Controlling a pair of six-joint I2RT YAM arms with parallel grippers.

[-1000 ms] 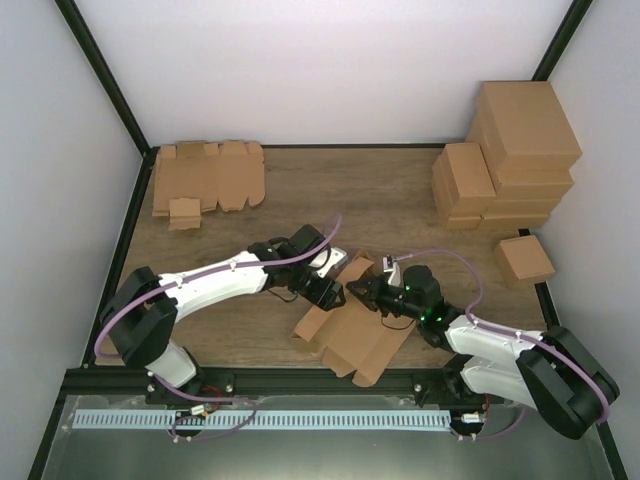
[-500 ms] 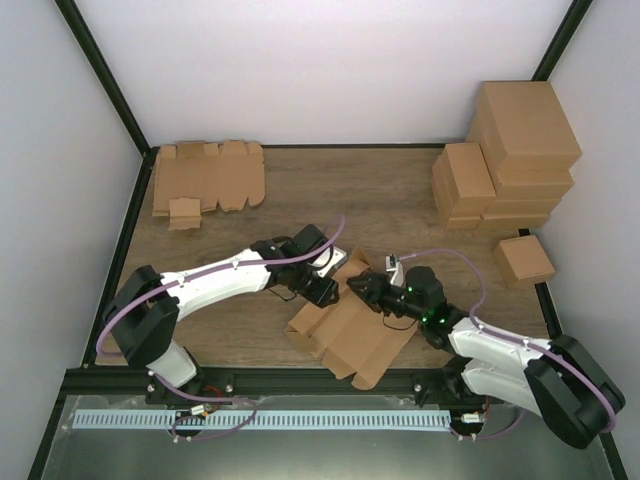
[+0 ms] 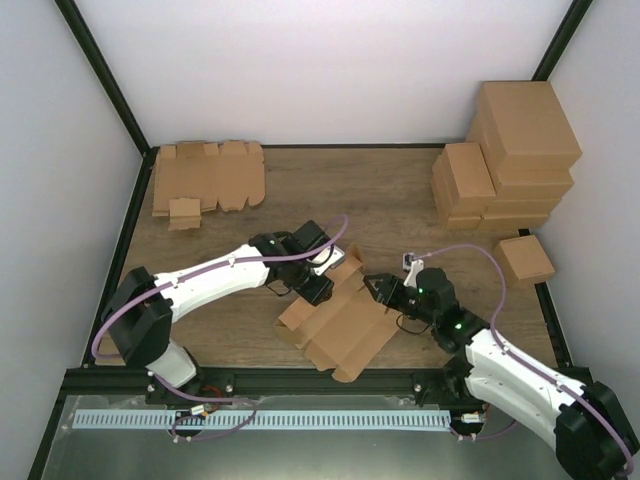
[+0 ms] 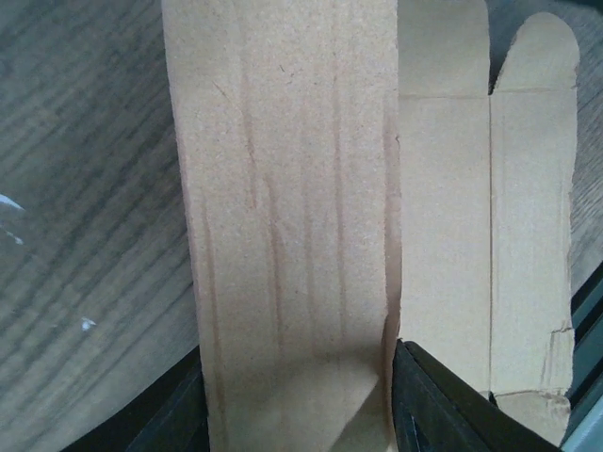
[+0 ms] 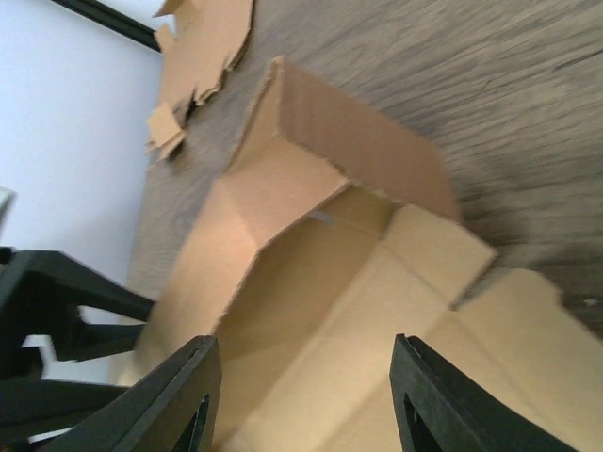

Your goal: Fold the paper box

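Spanning the left hand (image 4: 300, 377), paper box (image 4: 283, 188) panel; overhead hides this.

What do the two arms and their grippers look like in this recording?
The left arm and right arm have white shells with black joints; a thin purple cable loops along each. Green lights glow near the right wrist. The left gripper and right gripper have flat, angular black fingers.
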